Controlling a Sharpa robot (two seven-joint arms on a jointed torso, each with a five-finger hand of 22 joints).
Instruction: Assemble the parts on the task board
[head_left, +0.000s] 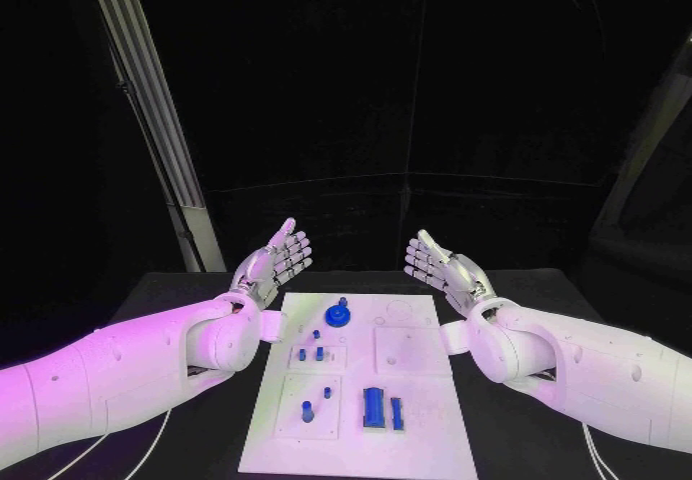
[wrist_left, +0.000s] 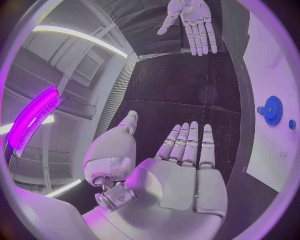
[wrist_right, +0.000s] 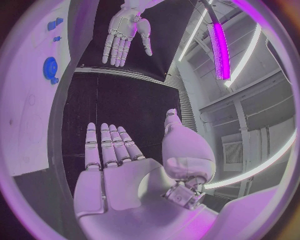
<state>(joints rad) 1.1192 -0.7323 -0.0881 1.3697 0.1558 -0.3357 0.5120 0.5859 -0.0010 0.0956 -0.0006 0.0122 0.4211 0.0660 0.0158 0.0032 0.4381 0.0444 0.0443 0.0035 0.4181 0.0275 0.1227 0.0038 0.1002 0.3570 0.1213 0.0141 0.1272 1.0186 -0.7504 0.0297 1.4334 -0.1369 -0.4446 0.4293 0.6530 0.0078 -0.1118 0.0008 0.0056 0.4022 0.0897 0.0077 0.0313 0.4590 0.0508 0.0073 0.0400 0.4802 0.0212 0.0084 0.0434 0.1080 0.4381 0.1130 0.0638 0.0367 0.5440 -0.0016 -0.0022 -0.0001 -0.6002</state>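
The white task board lies in the middle of the black table. On it are a blue gear near the far edge, small blue pegs in the middle, a further peg and two long blue blocks near the front. My left hand is raised past the board's far left corner, fingers straight and apart, holding nothing. My right hand mirrors it at the far right corner, also flat and empty. The left wrist view has the gear on the board; the right wrist view has it too.
A pale slanted post stands behind the table's far left corner. Bare black table flanks the board on both sides, with my white forearms lying over it. Cables hang under the left arm.
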